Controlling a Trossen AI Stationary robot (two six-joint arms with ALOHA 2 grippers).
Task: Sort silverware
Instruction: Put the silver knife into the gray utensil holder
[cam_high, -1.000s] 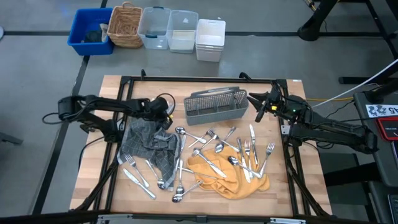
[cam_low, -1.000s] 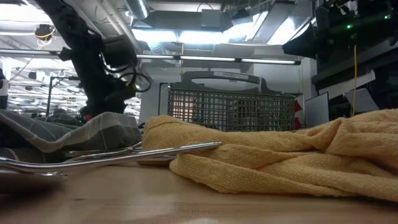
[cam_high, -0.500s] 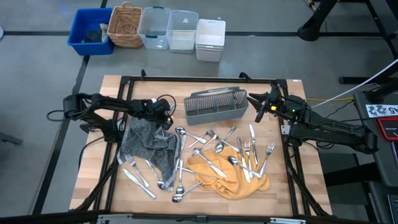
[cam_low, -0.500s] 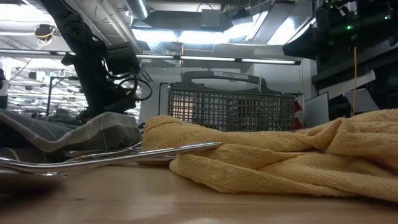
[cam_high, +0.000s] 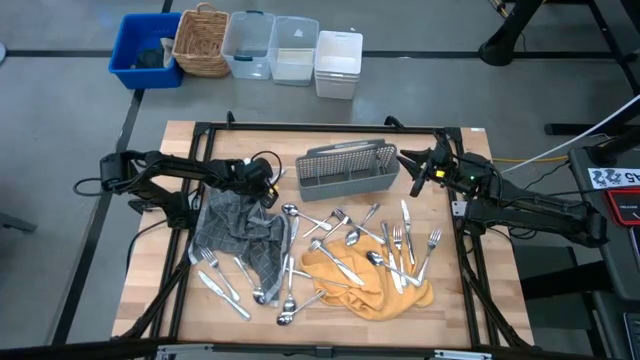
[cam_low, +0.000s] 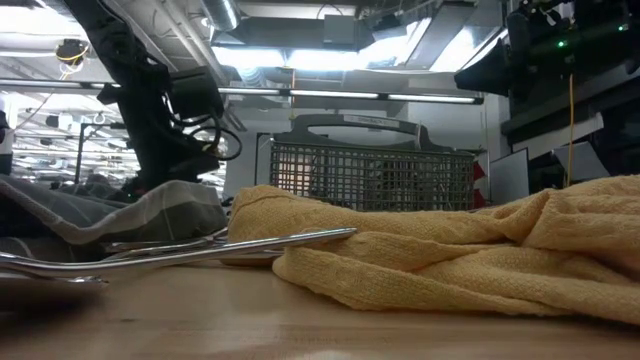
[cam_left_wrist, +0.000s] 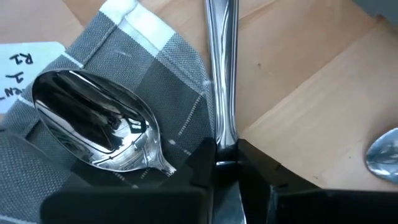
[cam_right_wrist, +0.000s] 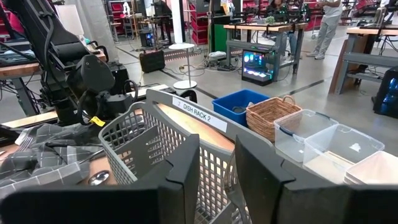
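Several pieces of silverware (cam_high: 350, 245) lie loose on the wooden table, some on a grey checked cloth (cam_high: 235, 230), some on a yellow cloth (cam_high: 370, 285). My left gripper (cam_high: 268, 192) points steeply down at the grey cloth's far right corner, shut on one slim silver utensil (cam_left_wrist: 221, 74) that lies on the wood beside the cloth's edge. A spoon's bowl (cam_left_wrist: 93, 127) rests on the cloth just beside the fingers. My right gripper (cam_right_wrist: 217, 180) hovers level and open at the right end of the grey mesh caddy (cam_high: 347, 168). My left gripper pinches the utensil's narrow neck (cam_left_wrist: 225, 146) between its two fingers, coming from above and slanting down, with the fingers across the shaft. The handle runs away from the fingers and lies flat on the wood. The gripper hides the utensil's head end.
The caddy stands at the table's far middle, labelled on its rim (cam_right_wrist: 199, 115). Beyond the far edge, on the floor, sit a blue bin (cam_high: 145, 50), a wicker basket (cam_high: 200, 40), two clear tubs (cam_high: 270, 45) and a white tub (cam_high: 338, 62). A black frame borders the table.
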